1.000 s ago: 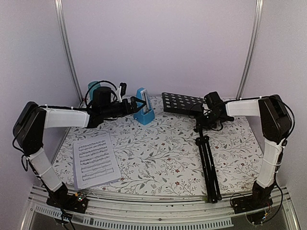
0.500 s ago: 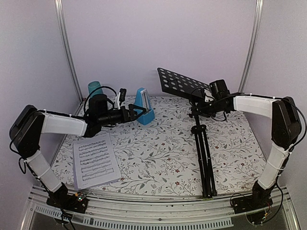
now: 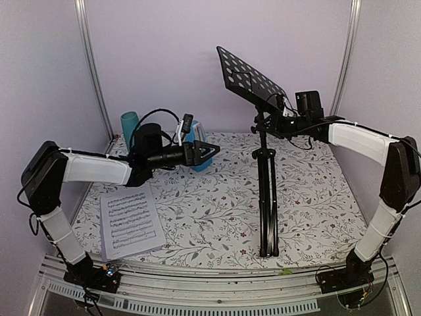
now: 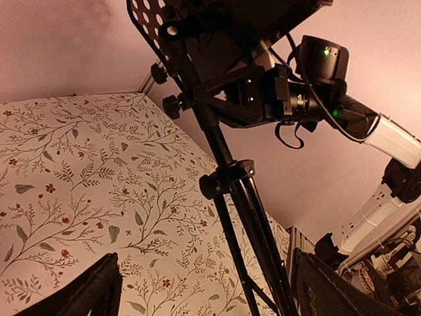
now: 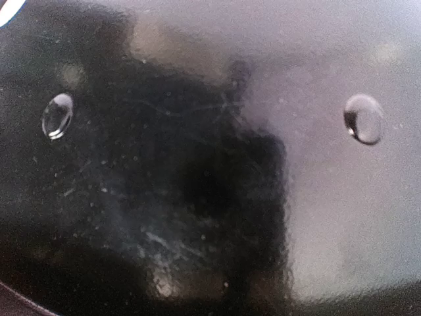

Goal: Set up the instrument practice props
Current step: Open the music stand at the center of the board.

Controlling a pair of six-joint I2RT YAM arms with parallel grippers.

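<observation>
Overhead, music stand [image 3: 265, 191]: upright right of the middle of the flowered surface [image 3: 210, 210], legs folded together, foot near the front edge
Overhead, tray [image 3: 253, 78]: on top of the pole, tilted, high above the surface
Overhead, right claw [image 3: 271, 122]: pinching the music stand's pole just under the tray
Overhead, left claw [image 3: 209, 151]: spread wide, holding nothing, raised off the surface and pointing toward the music stand
Overhead, metronome [image 3: 198, 164]: at the back, partly hidden behind the left claw
Overhead, sheet music [image 3: 130, 220]: flat on the front left of the surface
Overhead, cup [image 3: 129, 124]: back left corner, upright
Left wrist, fingers [image 4: 92, 293]: far apart in the lower corners, with the pole and right claw beyond them
Right wrist, view: filled by the tray's dark face, two holes [image 5: 58, 115] showing; own fingers cannot be made out
</observation>
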